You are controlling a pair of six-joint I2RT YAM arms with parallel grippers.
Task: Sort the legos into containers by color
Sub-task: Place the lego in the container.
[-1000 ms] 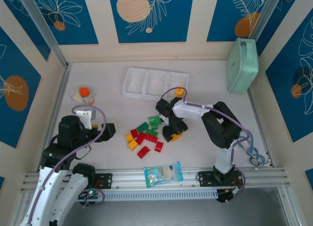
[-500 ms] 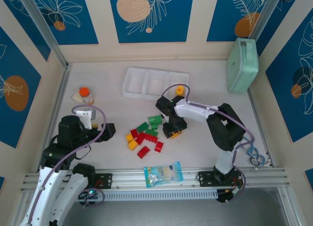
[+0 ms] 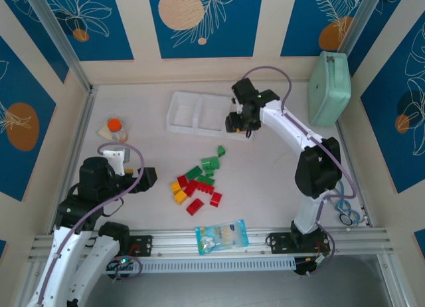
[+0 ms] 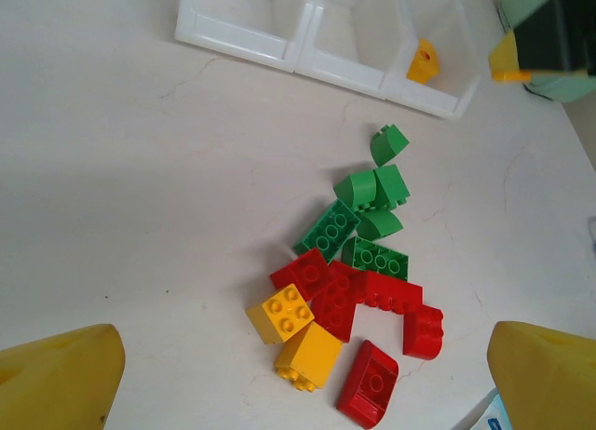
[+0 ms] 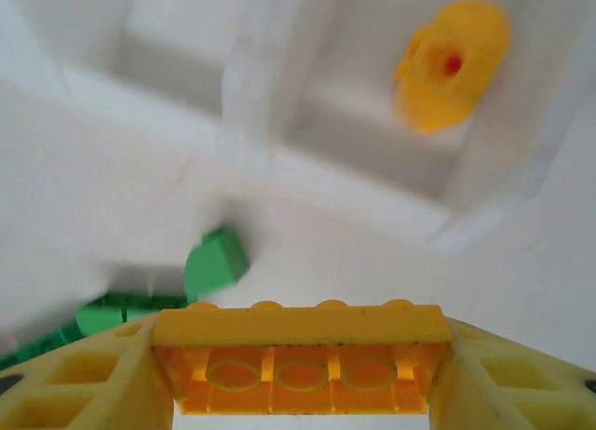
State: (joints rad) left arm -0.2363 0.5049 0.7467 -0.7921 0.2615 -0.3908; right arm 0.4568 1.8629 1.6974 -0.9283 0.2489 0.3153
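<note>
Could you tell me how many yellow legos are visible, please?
4 yellow legos: two at the pile's near-left edge, one in the tray's right compartment, one held in the right gripper. More could hide under the pile.

Bare table [image 3: 156, 144] lies open between the legos [image 3: 197, 184] and the containers [image 3: 184, 113].

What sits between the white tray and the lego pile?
Nothing: the left wrist view shows bare table between the tray and the pile's nearest green brick.
</note>
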